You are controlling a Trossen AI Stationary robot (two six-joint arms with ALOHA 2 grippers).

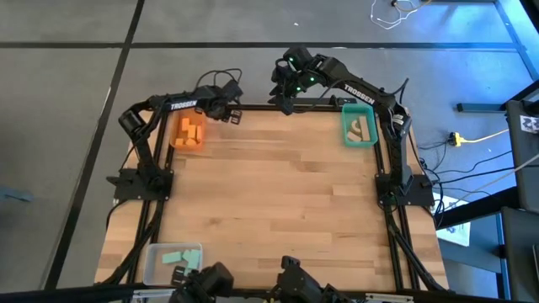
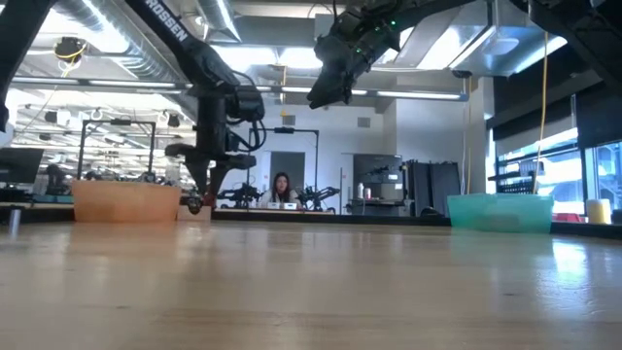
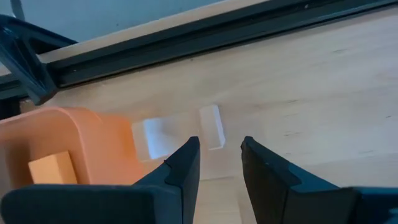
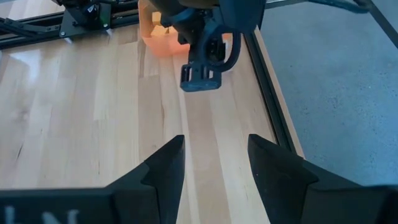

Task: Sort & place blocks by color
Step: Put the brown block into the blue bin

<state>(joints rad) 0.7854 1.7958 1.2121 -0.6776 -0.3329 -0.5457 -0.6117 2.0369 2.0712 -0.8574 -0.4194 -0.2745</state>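
Observation:
Several orange blocks [image 1: 190, 133] lie in the orange bin [image 1: 174, 143] at the table's far left. Pale wood blocks [image 1: 362, 128] lie in the teal bin [image 1: 345, 135] at the far right, and mint blocks [image 1: 180, 257] in the clear bin [image 1: 152, 268] at the near left. My left gripper [image 3: 221, 149] hangs open just right of the orange bin, a little above a pale block on the tabletop, holding nothing. One orange block [image 3: 53, 168] shows inside the bin beside it. My right gripper [image 4: 216, 149] hangs open and high over the table's far edge, between the two far bins, also holding nothing.
A black frame rail [image 1: 286, 108] runs along the table's far edge. The middle of the wooden table [image 1: 278, 194] is bare. A pale block shows on the wood ahead of my left fingers. In the low view a person [image 2: 282, 190] sits in the room behind.

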